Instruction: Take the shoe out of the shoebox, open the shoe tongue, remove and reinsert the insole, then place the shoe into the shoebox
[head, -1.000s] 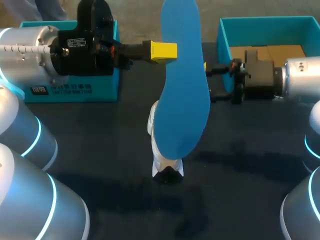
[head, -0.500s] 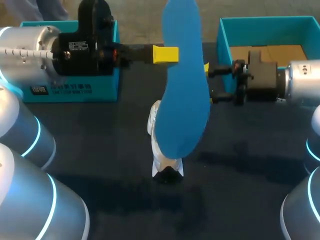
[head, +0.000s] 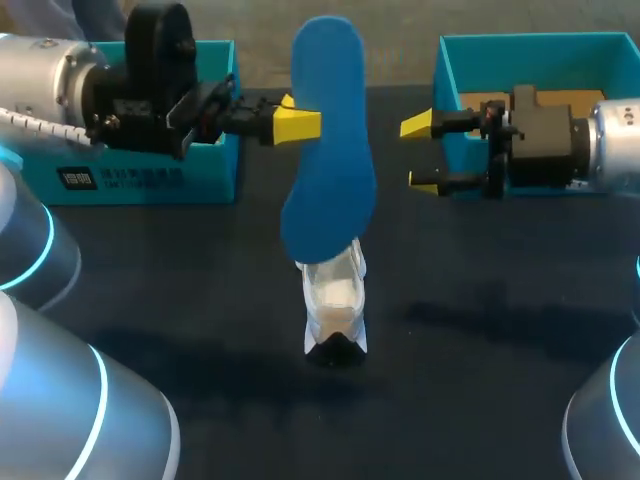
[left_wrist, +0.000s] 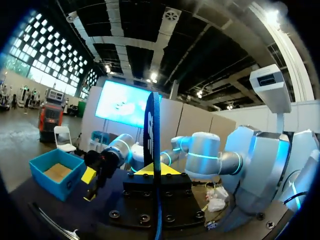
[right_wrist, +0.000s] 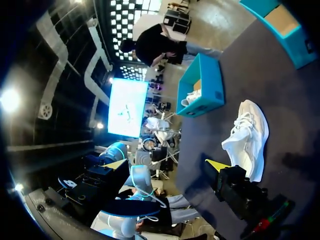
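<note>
**Insole aloft over the shoe**

Left gripper (head: 300, 122) is clamping the blue insole (head: 330, 150) upright, upper centre, above the white shoe (head: 335, 300) mid-frame. Right gripper (head: 425, 152) is hovering, fingers apart, before the upper-right shoebox (head: 530, 40). The left wrist view alone is showing the insole edge-on.

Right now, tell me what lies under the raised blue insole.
The white shoe sits on the table below the insole; the insole's lower end hides the shoe's far part from the head view.

Silver, cyan-ringed arms (head: 40, 70) (head: 618, 140); black pincers (head: 298, 122) (head: 420, 153), perhaps cabled.
</note>
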